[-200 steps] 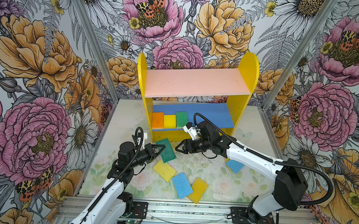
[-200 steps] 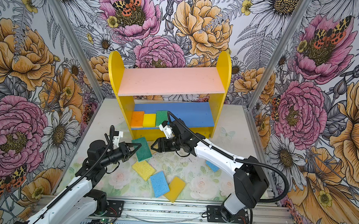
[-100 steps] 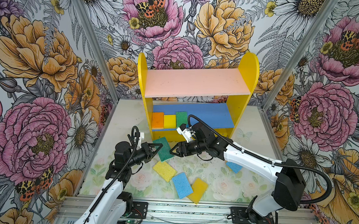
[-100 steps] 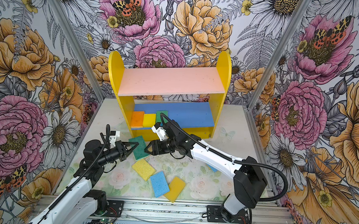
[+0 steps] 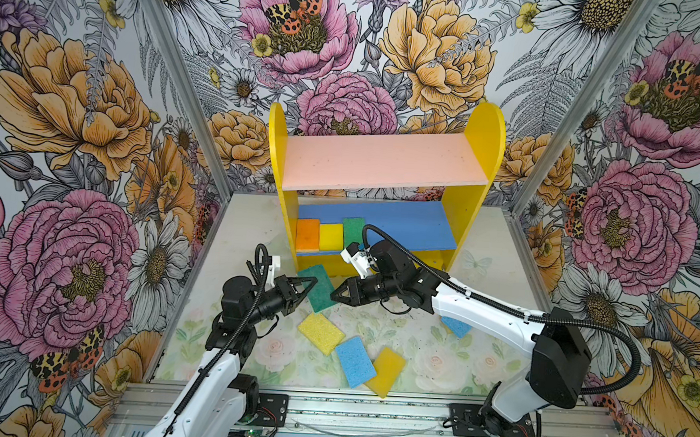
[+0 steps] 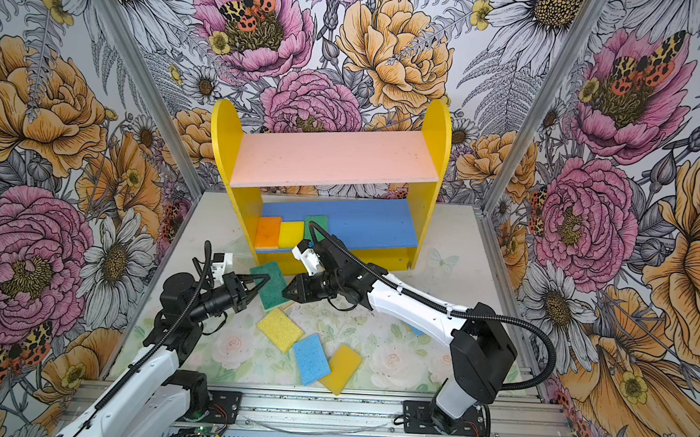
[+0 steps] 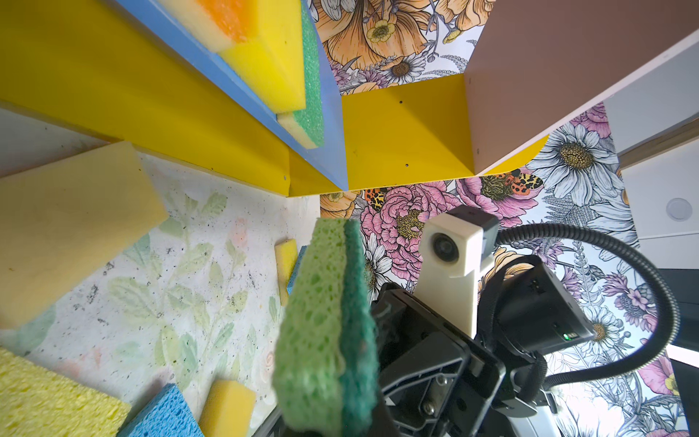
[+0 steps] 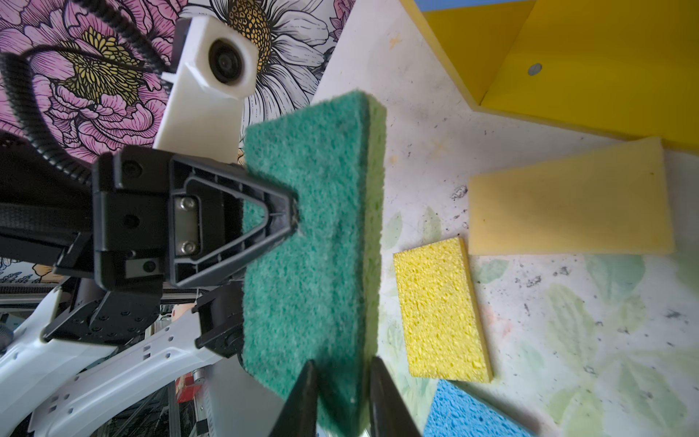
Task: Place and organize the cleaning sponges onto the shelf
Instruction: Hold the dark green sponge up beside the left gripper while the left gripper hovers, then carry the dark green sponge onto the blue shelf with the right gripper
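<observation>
Left claw: clamped tight on green sponge, lifted off the desk.
Right claw: nearly closed, pinching the same sponge's opposite end.

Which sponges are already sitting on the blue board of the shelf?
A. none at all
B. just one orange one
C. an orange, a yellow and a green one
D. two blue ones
C: an orange sponge, a yellow sponge and a green sponge sit side by side at the left end of the blue lower board of the shelf.
</observation>
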Controlling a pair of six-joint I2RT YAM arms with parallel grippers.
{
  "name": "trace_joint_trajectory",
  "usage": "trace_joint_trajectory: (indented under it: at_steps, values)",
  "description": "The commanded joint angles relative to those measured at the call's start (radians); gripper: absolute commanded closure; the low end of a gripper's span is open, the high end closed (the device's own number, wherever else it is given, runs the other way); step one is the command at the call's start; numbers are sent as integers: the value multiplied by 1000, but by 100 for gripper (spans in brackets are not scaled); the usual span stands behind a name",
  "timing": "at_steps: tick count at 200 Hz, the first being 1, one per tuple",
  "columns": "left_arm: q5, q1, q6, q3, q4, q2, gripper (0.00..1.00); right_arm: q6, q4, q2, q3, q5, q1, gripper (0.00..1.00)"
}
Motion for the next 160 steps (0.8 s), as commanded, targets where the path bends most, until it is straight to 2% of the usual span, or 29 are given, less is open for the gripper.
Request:
trace_joint_trajectory:
  at_steps: [1,25,68,72,76,86,109,137,160]
  values:
    - [26,4,-11,20,37,2,92,7,48,6,10,9,11,86]
    - [18,4,-8,12,34,1,91,7,50,-15,0,26,12,97]
    - [8,2,3,6,23,-9,88,18,48,-39,-14,62,11,100]
    - [9,2,3,7,22,-7,85,21,47,-42,-14,69,11,100]
    - [11,2,5,7,22,-5,77,25,48,-44,-17,78,10,100]
    - [17,4,16,14,5,0,43,31,47,-51,-23,97,7,100]
    - [21,8,65,38,-60,-6,3,52,46,-77,-38,149,-17,100]
    - [9,26,132,64,-179,-53,1,83,38,-149,-77,198,-74,100]
    - [-3,45,192,84,-264,-91,1,76,-18,-218,-87,246,-169,100]
